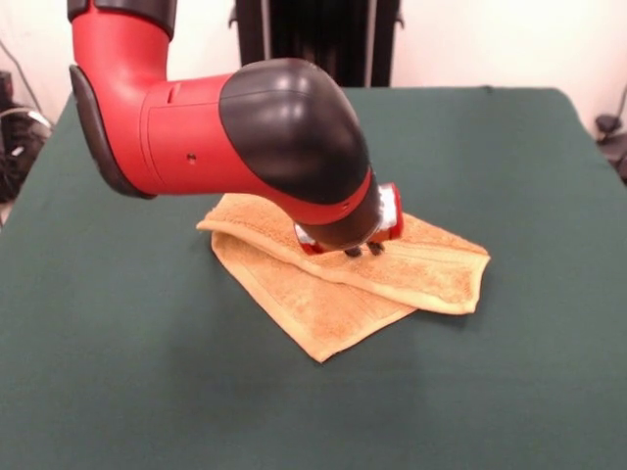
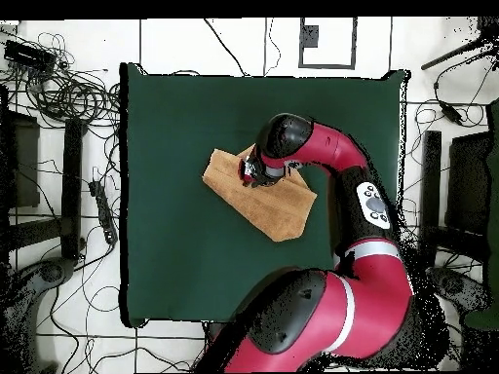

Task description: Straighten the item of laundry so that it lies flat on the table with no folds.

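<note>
The orange-tan towel (image 1: 343,279) lies near the middle of the green table (image 1: 118,372), folded over itself: in the front view an upper layer runs from the upper left to a rolled edge at the right, and a lower layer pokes out as a pointed corner toward the bottom. The red and black arm (image 1: 245,127) reaches down over it. The gripper (image 1: 363,250) sits at the towel's upper layer, its 2 dark fingers (image 1: 353,252) close together, tips touching the cloth; whether they pinch it I cannot tell.
</note>
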